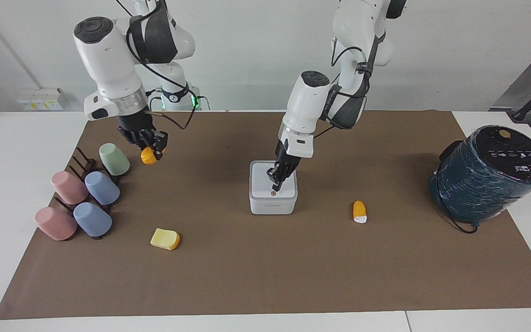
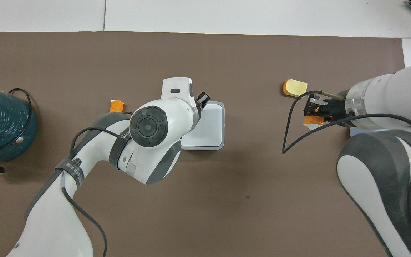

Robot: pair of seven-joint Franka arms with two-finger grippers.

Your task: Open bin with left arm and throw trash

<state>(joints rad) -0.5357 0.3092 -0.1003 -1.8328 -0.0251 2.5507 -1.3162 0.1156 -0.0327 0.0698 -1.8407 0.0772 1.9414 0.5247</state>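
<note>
The white bin (image 1: 272, 205) stands mid-mat with its lid down; it also shows in the overhead view (image 2: 211, 125). My left gripper (image 1: 276, 183) is shut, with its tips down on the lid just by the orange dot (image 1: 273, 194). In the overhead view the left wrist hides it. My right gripper (image 1: 151, 150) is shut on an orange stub (image 1: 147, 156) and holds it in the air over the mat beside the green cup; the overhead view shows the gripper (image 2: 314, 113) and stub (image 2: 313, 120). A second orange stub (image 1: 359, 212) and the yellow slice (image 1: 165, 239) lie on the mat.
Pink, blue and green cups (image 1: 102, 186) lie on a dark rack at the right arm's end. A big dark teal cylinder (image 1: 489, 173) with a cable stands at the left arm's end. The brown mat (image 1: 265, 276) covers the white table.
</note>
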